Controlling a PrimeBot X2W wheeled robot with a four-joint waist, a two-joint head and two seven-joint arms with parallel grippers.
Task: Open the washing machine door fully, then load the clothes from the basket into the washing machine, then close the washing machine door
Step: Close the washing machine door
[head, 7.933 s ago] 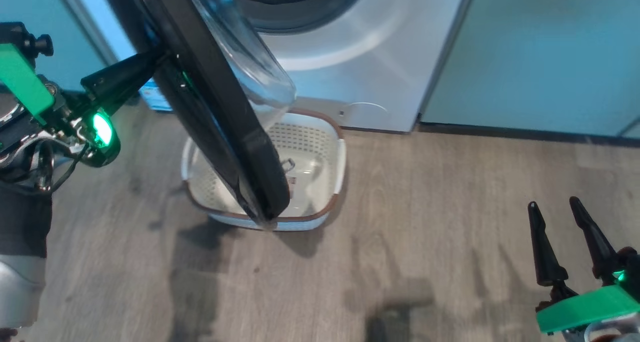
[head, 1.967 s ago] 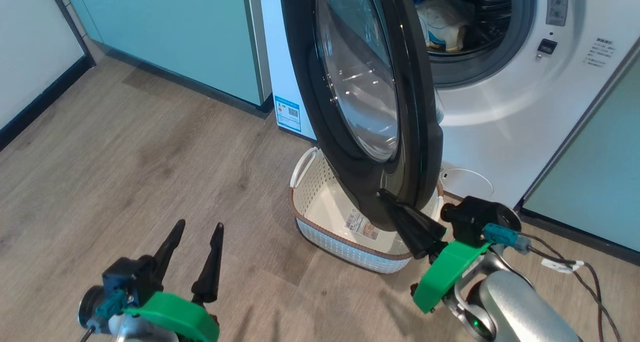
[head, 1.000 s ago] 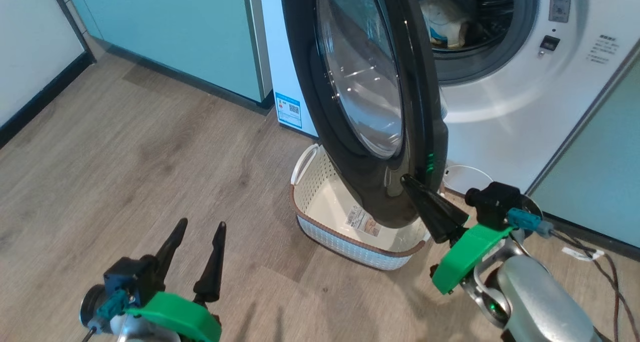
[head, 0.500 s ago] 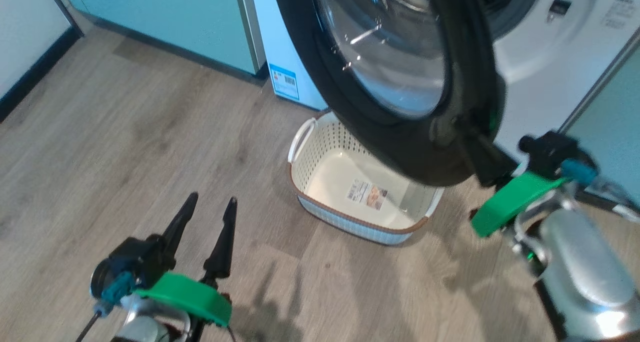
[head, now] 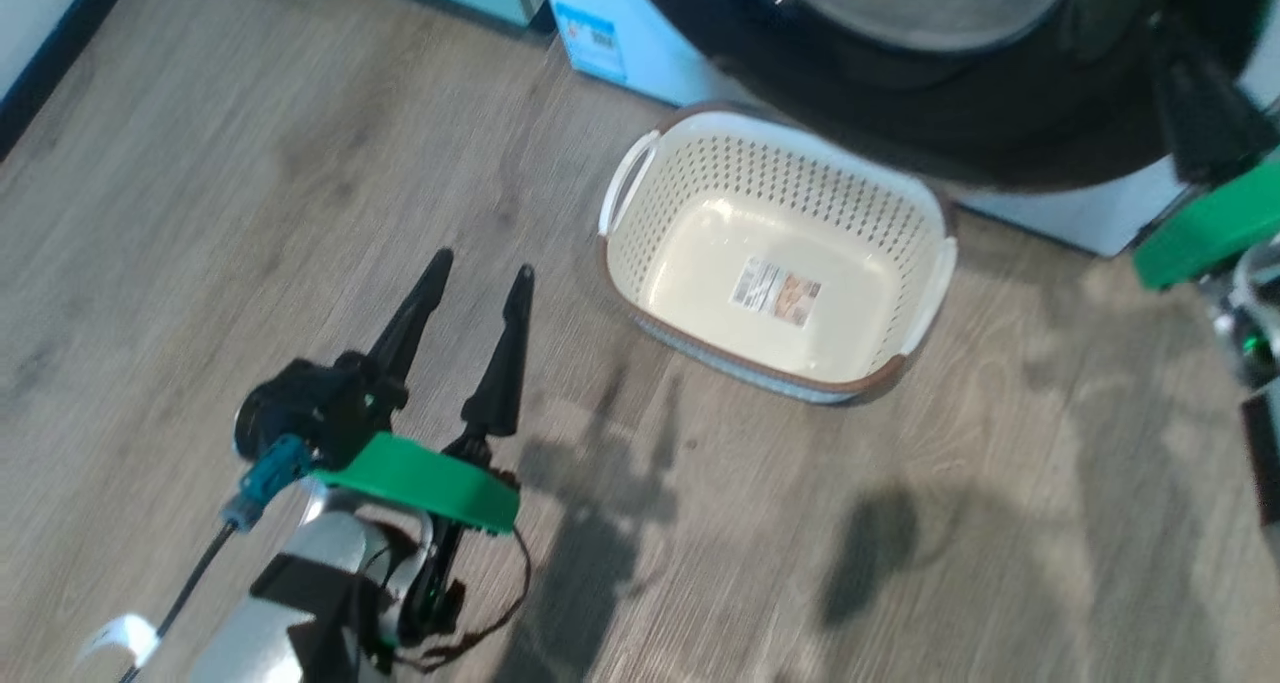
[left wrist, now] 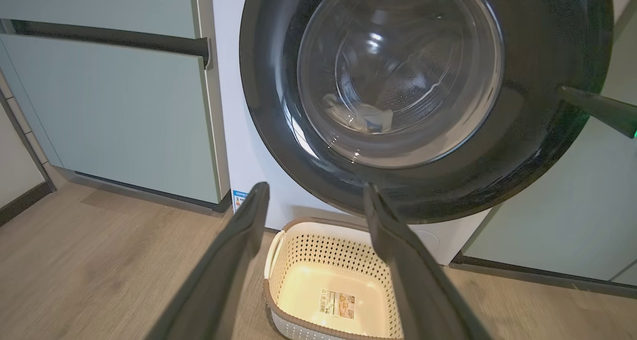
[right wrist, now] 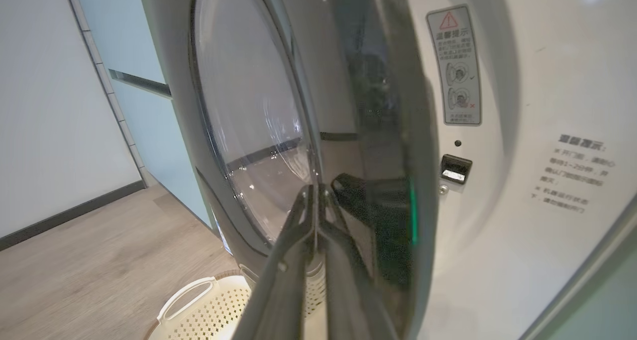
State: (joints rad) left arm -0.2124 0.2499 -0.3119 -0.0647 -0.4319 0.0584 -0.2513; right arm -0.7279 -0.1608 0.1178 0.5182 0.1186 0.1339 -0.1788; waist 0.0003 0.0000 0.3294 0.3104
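Observation:
The washing machine door [left wrist: 542, 146], glossy black around a clear glass bowl, stands almost against the white washing machine [right wrist: 522, 190]. My right gripper [right wrist: 314, 193] is shut, its tips pressed on the door's black face near the free edge; it also appears at the head view's right edge, right gripper [head: 1172, 63]. Pale clothes with a blue piece [left wrist: 361, 120] lie in the drum behind the glass. The cream basket [head: 760, 173] sits on the floor below the door, holding just its label. My left gripper [head: 481, 266] hangs open over the floor, left of the basket.
Pale green cabinets [left wrist: 109, 106] flank the machine on the left, and another green panel [left wrist: 572, 205] stands on its right. A blue-bordered sticker [head: 592, 38] marks the machine's lower left corner. A dark skirting board [right wrist: 64, 215] runs along the left wall above wood flooring.
The door has swung from about half open to nearly shut, with my shut right gripper following against it. The head camera has tilted down toward the floor. My left gripper has opened.

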